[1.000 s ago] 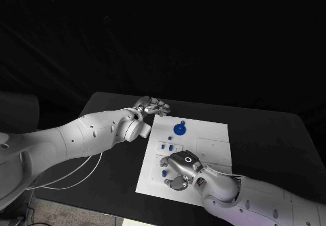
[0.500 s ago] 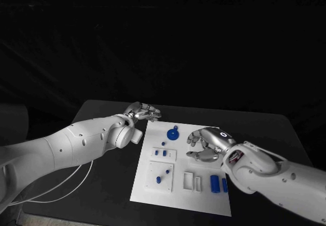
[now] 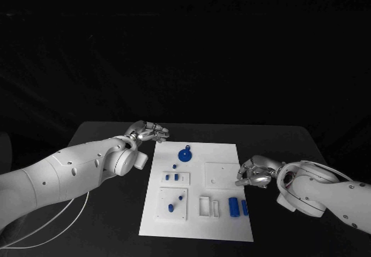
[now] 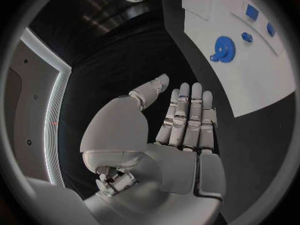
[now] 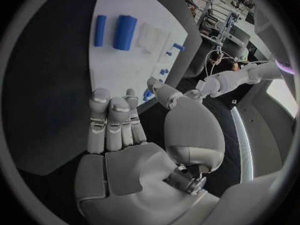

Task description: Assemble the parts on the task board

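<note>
The white task board (image 3: 198, 226) lies in the middle of the black table. A blue gear (image 3: 185, 155) stands near its far end, with several small blue pegs (image 3: 171, 175) below it. Near the front right lie a blue cylinder (image 3: 234, 206) and a blue bar (image 3: 245, 208). My left hand (image 3: 148, 131) hovers off the board's far left corner and holds nothing. My right hand (image 3: 255, 173) is just past the board's right edge, also holding nothing. The left wrist view shows my left hand (image 4: 181, 130) with straight fingers beside the gear (image 4: 223, 47). My right hand (image 5: 122, 130) has its fingers curled in toward the thumb.
White rectangular recesses (image 3: 208, 206) sit in the board near the cylinder, and a raised square plate (image 3: 173, 203) carries two pegs at the front left. A white cable (image 3: 54, 227) trails on the table under my left arm. Bare black table (image 3: 294, 144) flanks the board.
My right hand has swept from the board's front left across it to just beyond its right edge. The head camera shifted too. My left hand stays by the far left corner.
</note>
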Robot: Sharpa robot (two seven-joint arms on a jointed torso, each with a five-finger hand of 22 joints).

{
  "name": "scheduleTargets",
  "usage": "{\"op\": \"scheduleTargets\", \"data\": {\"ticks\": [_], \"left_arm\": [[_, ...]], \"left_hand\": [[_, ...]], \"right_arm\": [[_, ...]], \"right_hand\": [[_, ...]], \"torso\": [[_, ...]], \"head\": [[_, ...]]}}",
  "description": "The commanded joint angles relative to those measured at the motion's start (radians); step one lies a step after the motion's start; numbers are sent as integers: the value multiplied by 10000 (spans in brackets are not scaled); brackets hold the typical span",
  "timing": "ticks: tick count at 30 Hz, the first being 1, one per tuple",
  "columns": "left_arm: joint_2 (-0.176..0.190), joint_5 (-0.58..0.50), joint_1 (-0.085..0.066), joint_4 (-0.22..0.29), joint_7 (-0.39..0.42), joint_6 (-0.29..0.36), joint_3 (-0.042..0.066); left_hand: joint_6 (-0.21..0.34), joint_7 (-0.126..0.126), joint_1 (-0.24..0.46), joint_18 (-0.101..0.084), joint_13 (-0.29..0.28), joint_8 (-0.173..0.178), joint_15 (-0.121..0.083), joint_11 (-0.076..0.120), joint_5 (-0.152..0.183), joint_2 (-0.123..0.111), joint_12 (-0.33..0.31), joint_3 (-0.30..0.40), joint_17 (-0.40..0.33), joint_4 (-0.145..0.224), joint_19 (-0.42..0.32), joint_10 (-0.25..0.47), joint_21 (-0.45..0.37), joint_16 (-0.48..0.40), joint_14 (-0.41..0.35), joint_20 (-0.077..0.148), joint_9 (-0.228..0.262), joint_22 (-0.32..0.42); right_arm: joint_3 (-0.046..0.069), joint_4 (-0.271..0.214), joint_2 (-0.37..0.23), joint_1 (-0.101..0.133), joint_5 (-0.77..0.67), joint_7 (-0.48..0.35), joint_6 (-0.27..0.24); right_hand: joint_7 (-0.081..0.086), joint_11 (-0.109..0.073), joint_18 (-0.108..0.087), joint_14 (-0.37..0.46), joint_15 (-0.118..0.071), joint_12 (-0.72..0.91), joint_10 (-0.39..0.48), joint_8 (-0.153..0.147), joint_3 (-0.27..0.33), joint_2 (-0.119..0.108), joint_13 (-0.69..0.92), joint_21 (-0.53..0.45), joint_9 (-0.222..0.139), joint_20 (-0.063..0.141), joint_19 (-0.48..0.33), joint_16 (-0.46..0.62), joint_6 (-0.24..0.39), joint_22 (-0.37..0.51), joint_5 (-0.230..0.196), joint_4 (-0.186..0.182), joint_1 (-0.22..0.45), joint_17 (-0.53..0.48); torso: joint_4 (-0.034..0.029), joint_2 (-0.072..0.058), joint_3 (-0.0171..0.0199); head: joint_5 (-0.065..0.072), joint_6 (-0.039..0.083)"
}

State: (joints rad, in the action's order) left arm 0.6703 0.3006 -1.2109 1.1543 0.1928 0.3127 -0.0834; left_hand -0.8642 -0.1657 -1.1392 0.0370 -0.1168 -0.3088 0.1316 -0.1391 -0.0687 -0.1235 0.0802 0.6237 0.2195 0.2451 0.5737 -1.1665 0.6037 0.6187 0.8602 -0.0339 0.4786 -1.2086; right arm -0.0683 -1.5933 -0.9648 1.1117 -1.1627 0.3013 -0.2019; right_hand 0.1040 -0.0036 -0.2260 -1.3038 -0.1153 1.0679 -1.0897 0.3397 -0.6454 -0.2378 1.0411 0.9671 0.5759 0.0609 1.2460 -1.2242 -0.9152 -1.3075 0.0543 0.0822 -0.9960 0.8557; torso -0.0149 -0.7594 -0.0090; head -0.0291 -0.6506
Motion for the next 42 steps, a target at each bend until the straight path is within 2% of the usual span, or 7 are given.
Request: {"op": "scheduleTargets", "data": {"ticks": [1,3,6,11,18,31,42], "left_arm": [[86,-102,4,150,206,-213,4],[150,-125,18,222,226,-204,4],[167,-135,24,241,222,-215,4],[178,-152,49,301,226,-246,3],[206,-158,50,416,229,-262,3],[252,-159,50,449,191,-298,2],[291,-159,48,360,181,-405,-1]], "left_hand": [[67,1,84,-30,17,-40,29,-2,59,-10,-51,-74,14,4,44,79,-65,-42,69,-1,-14,-17],[67,1,84,-30,17,-40,29,-2,59,-10,-51,-74,14,4,44,79,-65,-42,69,-1,-14,-17],[74,-1,154,-32,25,-38,30,-6,63,-30,-54,-112,34,-35,43,87,-76,-63,69,-2,-17,-24],[79,-2,188,-31,30,-37,31,-6,64,-33,-54,-128,49,-58,44,88,-83,-79,69,-2,-19,-30],[83,-3,223,-30,37,-37,31,-7,64,-35,-55,-147,69,-81,44,92,-92,-99,71,-2,-22,-37],[87,-3,249,-28,43,-38,31,-7,63,-35,-55,-161,89,-100,44,95,-102,-119,72,-1,-24,-45],[93,-5,319,-31,55,-39,35,-11,89,-76,-55,-206,125,-143,37,101,-122,-158,69,-5,-28,-60]], "right_arm": [[-167,-92,-132,-25,484,1584,1265],[-325,-204,-183,-69,494,1766,1372],[-403,-349,-177,-200,493,1986,1474],[-457,-429,-109,-345,495,2205,1470],[-474,-345,143,-585,498,2277,1133],[-486,76,692,-899,455,2234,764],[-489,497,1372,-934,-467,2324,429]], "right_hand": [[62,-15,-358,-17,16,506,-56,-48,-71,-35,395,151,79,88,64,-269,-42,-247,-45,-218,249,244],[62,-15,-358,-17,16,506,-56,-48,-71,-35,395,151,79,88,64,-269,-42,-247,-45,-218,249,244],[36,1,-351,-18,21,684,-91,4,42,-22,536,222,124,81,100,-363,-156,-248,-54,-510,664,327],[-2,-53,-358,71,-24,978,21,-8,31,12,873,422,214,177,71,-544,-239,-243,-44,-1117,1335,551],[12,-41,-358,82,-16,1551,-512,-138,56,-37,1500,680,225,294,82,-672,-154,-248,-49,-1453,1693,709],[12,-38,-358,91,-14,1742,-685,-185,107,43,1723,814,225,354,44,-717,-186,-240,-47,-1510,1765,781],[16,-34,-358,99,-9,1821,-748,-221,171,26,1828,889,226,381,3,-727,-195,-232,-48,-1432,1734,816]], "torso": [[40,29,44],[58,37,47],[76,46,55],[33,43,40],[34,33,8],[34,25,10],[36,27,8]], "head": [[94,-43],[105,-46],[102,-77],[166,-132],[158,-188],[121,-297],[67,-290]]}}
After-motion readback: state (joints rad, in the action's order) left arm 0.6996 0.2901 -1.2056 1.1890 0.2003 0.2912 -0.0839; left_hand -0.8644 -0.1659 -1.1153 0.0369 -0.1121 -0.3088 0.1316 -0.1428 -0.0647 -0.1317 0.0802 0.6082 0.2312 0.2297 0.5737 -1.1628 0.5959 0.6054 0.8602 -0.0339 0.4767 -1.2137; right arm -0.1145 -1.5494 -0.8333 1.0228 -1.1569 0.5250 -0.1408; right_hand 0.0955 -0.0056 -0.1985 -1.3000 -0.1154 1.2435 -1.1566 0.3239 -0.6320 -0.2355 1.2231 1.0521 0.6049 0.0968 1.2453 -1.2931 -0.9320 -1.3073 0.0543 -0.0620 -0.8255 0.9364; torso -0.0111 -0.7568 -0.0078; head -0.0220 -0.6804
